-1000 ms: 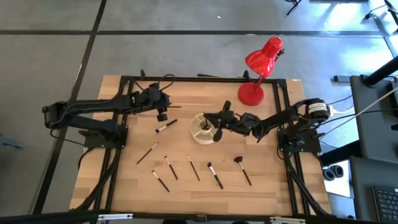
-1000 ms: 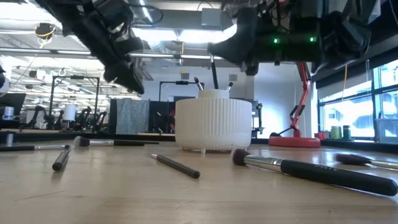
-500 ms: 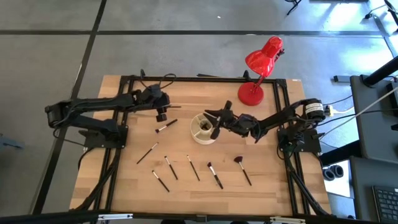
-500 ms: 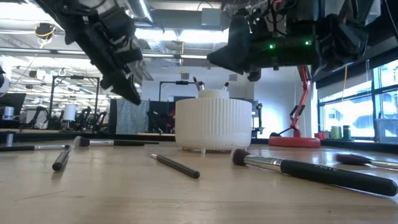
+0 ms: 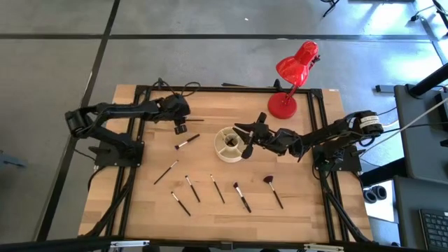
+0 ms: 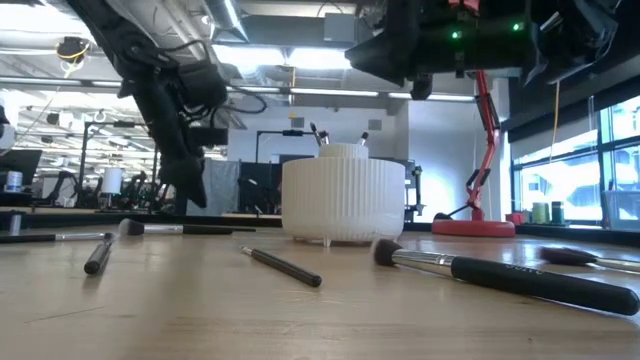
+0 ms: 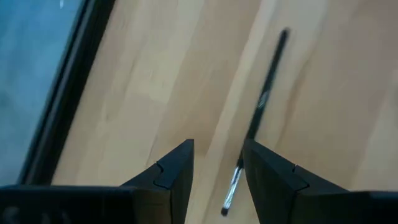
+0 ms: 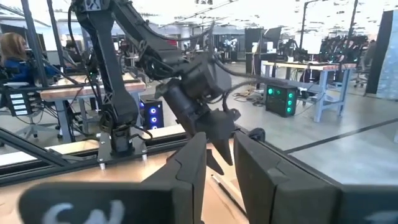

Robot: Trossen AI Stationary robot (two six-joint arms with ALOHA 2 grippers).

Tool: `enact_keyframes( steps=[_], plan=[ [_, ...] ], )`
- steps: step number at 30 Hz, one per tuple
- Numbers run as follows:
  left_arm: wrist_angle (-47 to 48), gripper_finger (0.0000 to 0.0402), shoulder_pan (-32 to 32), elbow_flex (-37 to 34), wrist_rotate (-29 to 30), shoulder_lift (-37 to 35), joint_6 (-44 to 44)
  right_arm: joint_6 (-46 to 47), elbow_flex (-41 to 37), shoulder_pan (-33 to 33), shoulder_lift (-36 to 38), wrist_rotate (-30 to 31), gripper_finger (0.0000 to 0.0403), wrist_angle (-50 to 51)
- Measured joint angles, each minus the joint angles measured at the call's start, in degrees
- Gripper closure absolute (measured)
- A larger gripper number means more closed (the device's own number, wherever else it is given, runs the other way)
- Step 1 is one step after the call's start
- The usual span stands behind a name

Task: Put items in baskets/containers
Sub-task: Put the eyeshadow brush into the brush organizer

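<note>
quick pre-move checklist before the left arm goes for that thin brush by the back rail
1. Left gripper open: ok, a gap shows between its fingers.
2. Left gripper over the thin brush: ok, the brush lies on the wood between the fingers, not yet gripped.
3. Brush clear of other brushes: ok, it lies alone.
4. Organizer cup upright: ok, a few brushes already stand in it.
5. Right gripper clear of the cup: not ok, it hovers above the cup's right edge.
6. Right gripper empty: ok, nothing shows between its fingers.
</note>
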State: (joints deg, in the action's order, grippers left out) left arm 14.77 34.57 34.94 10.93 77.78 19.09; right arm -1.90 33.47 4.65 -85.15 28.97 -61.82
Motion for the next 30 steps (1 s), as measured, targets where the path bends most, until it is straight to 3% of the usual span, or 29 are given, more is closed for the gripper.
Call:
enact_keyframes(
  steps=[7, 14, 30],
  plan=[
    [3.50, 0.0282, 4.46, 0.00, -1.02, 1.71, -4.13, 0.12, 0.00, 0.06, 0.51, -0.03, 0.0320, 2.08],
    [6.31, 0.0291, 7.74, 0.00, -6.44, 3.16, -6.57, 0.14, 0.00, 0.06, 0.51, -0.04, 0.0320, 2.55],
    [6.72, 0.0297, 8.09, 0.32, -8.95, 8.11, -3.76, 0.36, 0.00, 0.06, 0.51, -0.07, 0.0320, 2.55]
  ],
)
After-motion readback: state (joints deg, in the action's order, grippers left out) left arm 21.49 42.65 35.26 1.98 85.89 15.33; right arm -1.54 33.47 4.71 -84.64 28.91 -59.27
